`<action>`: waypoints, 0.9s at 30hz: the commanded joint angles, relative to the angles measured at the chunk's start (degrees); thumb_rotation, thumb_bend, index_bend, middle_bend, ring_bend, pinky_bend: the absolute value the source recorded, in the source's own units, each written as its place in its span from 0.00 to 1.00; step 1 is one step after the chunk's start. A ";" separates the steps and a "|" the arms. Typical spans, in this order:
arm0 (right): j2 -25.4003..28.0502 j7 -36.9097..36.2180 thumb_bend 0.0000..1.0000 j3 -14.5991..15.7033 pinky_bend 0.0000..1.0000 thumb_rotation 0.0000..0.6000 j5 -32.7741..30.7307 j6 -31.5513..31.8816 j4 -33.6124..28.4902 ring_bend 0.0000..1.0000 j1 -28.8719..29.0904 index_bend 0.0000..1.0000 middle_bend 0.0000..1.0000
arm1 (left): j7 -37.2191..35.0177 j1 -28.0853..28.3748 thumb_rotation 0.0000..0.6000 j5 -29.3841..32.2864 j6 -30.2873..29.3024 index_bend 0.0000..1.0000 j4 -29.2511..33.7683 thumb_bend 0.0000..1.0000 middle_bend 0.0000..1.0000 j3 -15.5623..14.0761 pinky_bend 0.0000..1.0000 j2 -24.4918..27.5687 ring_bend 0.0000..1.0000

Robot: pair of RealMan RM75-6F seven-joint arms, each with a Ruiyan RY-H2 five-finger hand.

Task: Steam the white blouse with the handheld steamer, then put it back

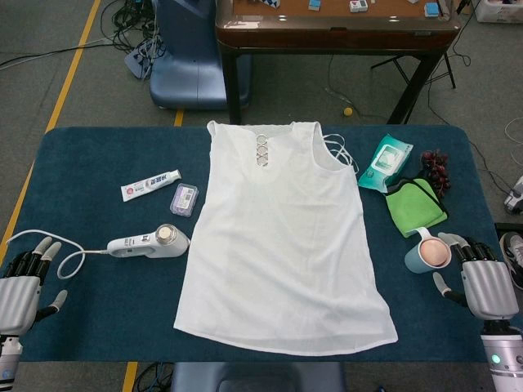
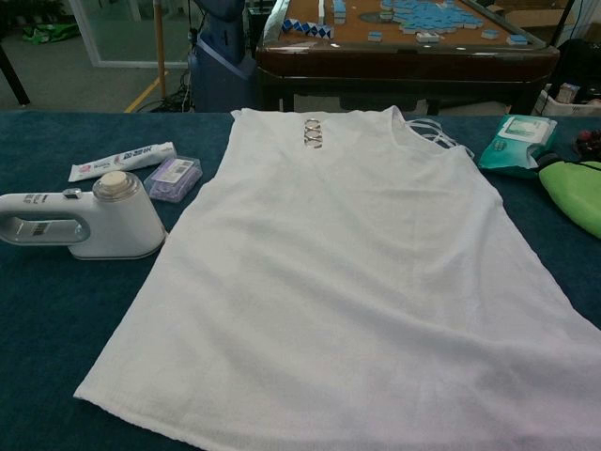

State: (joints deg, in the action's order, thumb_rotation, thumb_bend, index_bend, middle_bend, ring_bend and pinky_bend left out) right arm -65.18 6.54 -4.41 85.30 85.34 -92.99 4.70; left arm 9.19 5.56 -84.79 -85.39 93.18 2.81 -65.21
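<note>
The white blouse (image 1: 282, 237) (image 2: 347, 282) lies flat in the middle of the dark blue table (image 1: 98, 163), neckline toward the far edge. Left of it the white handheld steamer (image 1: 149, 242) (image 2: 84, 224) stands on its base, its cord running left. My left hand (image 1: 23, 279) hovers at the table's near left corner, fingers apart and holding nothing, well left of the steamer. My right hand (image 1: 482, 282) hovers at the near right, fingers spread and empty, just right of a mug. Neither hand shows in the chest view.
A toothpaste tube (image 1: 150, 185) and a small purple box (image 1: 184, 199) lie beyond the steamer. On the right are a wet-wipes pack (image 1: 386, 162), a green cloth (image 1: 415, 206), dark grapes (image 1: 435, 167) and a blue mug (image 1: 427, 253). A wooden table (image 1: 335, 24) stands behind.
</note>
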 commanded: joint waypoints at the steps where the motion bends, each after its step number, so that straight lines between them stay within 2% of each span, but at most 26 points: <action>1: -0.07 -0.12 0.32 -0.01 0.23 1.00 0.03 0.03 -0.02 0.19 0.00 0.18 0.24 | -0.13 0.02 1.00 -0.06 0.03 0.09 -0.21 0.25 0.06 -0.04 0.09 -0.18 0.12; 9: 2.74 -0.27 0.32 -1.25 0.23 1.00 1.30 1.09 -2.91 0.19 0.65 0.18 0.24 | 0.00 1.08 1.00 0.05 1.03 0.09 -0.05 0.25 0.06 0.61 0.09 -0.23 0.12; 19: 9.27 6.53 0.32 -5.09 0.23 1.00 -1.73 1.07 -9.04 0.19 2.30 0.17 0.24 | 0.63 7.05 1.00 2.35 8.08 0.09 -0.98 0.25 0.06 3.58 0.09 -1.75 0.12; 27: 10.81 6.73 0.32 -5.23 0.23 1.00 -2.92 -0.61 -10.54 0.19 3.07 0.12 0.24 | 1.09 11.57 1.00 4.70 13.51 0.09 -1.70 0.25 0.06 5.13 0.09 -4.75 0.12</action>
State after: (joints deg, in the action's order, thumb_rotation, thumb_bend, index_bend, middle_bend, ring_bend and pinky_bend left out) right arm -54.41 13.38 -9.69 82.33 84.75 -103.52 7.76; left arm 10.11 16.50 -80.55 -72.54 91.73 7.66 -69.37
